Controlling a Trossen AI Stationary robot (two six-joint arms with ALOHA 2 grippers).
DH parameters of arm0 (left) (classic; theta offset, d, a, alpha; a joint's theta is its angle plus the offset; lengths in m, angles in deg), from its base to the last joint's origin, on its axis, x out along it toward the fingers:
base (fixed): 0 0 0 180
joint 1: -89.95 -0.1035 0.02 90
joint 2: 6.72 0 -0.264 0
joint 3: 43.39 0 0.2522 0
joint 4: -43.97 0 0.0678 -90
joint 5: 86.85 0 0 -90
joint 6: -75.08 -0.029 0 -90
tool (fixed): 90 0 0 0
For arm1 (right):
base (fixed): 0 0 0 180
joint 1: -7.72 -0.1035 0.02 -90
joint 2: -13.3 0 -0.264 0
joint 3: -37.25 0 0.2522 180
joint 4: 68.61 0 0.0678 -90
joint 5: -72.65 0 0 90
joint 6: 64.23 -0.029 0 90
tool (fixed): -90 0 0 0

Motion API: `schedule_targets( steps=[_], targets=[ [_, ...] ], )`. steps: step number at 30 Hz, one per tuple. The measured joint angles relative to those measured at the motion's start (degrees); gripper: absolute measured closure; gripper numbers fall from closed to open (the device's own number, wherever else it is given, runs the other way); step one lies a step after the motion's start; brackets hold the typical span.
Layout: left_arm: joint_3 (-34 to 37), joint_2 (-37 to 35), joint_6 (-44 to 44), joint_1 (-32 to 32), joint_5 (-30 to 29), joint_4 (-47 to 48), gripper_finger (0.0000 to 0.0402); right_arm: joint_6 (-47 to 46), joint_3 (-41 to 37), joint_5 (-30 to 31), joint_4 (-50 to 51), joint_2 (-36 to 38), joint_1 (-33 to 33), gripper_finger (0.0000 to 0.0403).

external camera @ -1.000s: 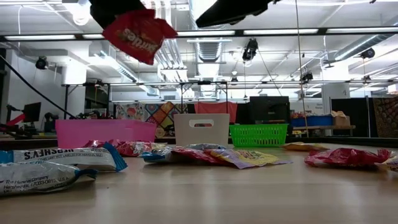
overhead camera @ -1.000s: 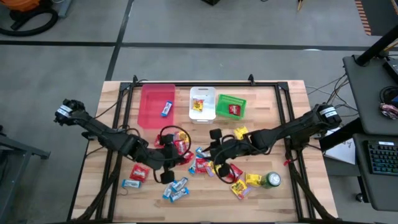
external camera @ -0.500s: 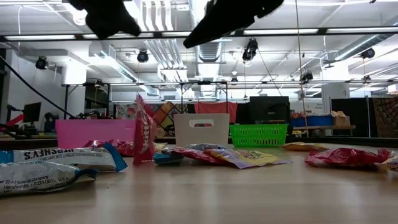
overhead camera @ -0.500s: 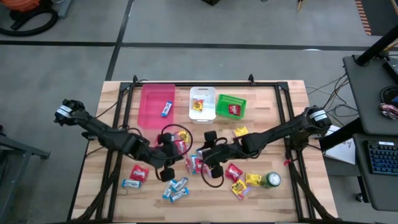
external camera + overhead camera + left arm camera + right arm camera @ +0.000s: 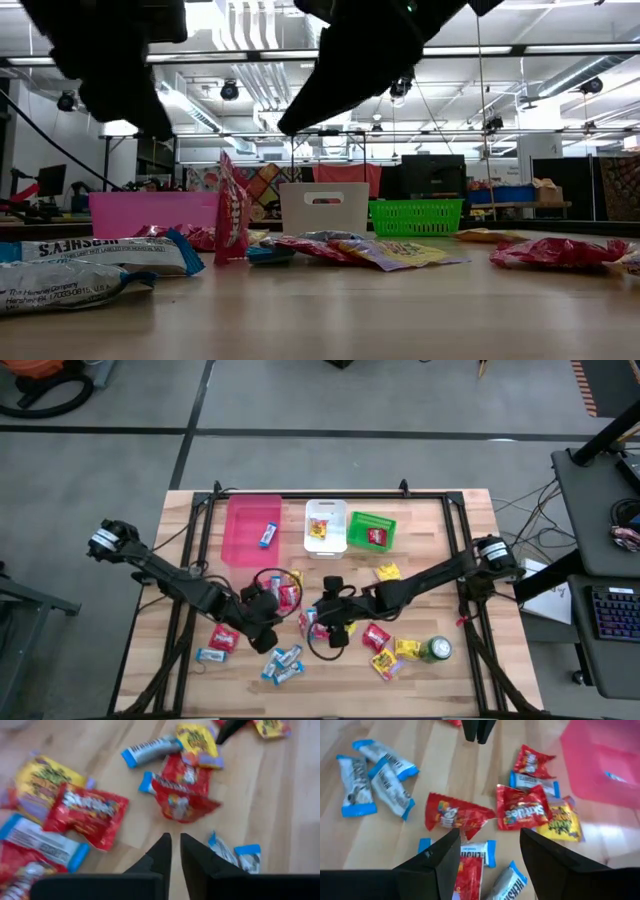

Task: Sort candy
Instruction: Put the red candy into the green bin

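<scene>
Wooden table: right gripper, half open at centre frame, should straddle the red packet squarely; left gripper is clenched, empty.

both arms' tops are cut off in the low view.

Three bins, one green can

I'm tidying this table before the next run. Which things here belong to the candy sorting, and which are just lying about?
Part of the job:
loose candy
pink bin
white bin
green bin
left gripper, shut and empty
right gripper, open over the pile

Just lying about:
green drink can
</scene>
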Motion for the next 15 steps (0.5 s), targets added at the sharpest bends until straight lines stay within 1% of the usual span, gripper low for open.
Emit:
schedule_targets(
  steps=[5,8,11,13,15],
  targets=[
    [4.12,0.00,0.57,1.28,-0.20,-6.58,0.0313,9.89,0.32,-0.79,-0.03,-2.42,0.11,0.0207],
    [5.27,-0.02,1.72,1.28,-0.33,-6.91,0.0287,17.69,1.63,-0.78,0.07,-4.14,0.26,0.0207],
    [5.47,-0.04,2.41,1.28,-0.30,-6.92,0.0272,24.23,3.87,-0.66,-0.12,-5.40,0.52,0.0206],
    [5.48,-0.09,2.49,1.34,-0.01,-6.92,0.0268,26.66,5.90,-0.84,-0.04,-6.48,0.89,0.0207],
    [5.49,-0.09,2.52,1.37,0.26,-6.87,0.0267,28.21,7.30,-2.54,1.24,-7.19,1.41,0.0206]
  ],
)
